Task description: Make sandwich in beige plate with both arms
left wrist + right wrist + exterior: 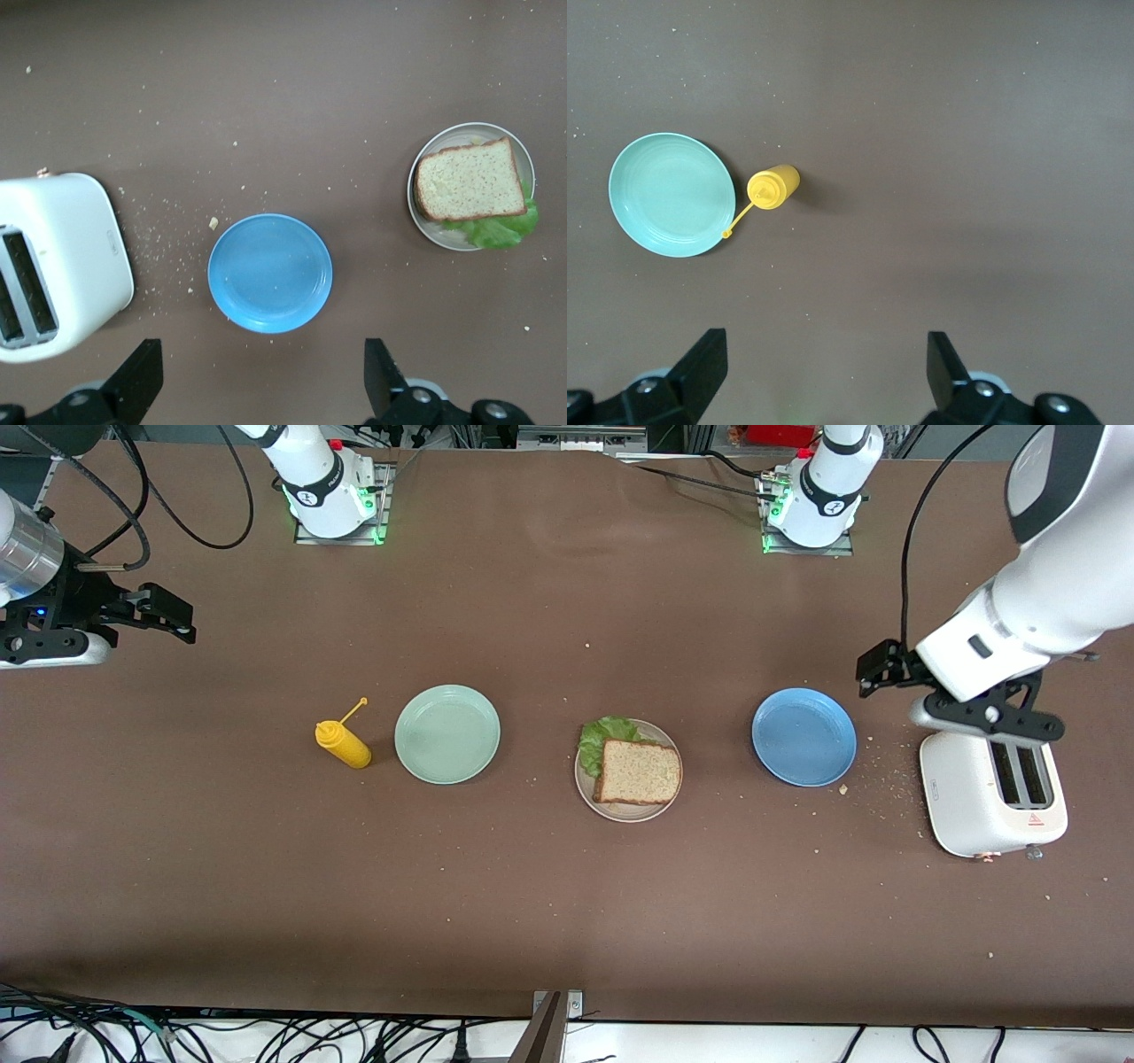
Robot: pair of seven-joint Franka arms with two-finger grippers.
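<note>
The beige plate (625,813) (461,135) sits mid-table. On it lies a brown bread slice (640,772) (467,181) over a ruffled lettuce leaf (605,735) (496,232). What lies under the lettuce is hidden. My left gripper (988,717) (263,381) hangs open and empty, high over the toaster's edge at the left arm's end. The right gripper (44,646) (828,376) is also open and empty, high over bare table at the right arm's end. Neither touches anything.
A blue plate (803,737) lies between the sandwich and a white toaster (988,802), with crumbs scattered around. A mint-green plate (447,734) and a yellow squeeze bottle (345,747) lie toward the right arm's end.
</note>
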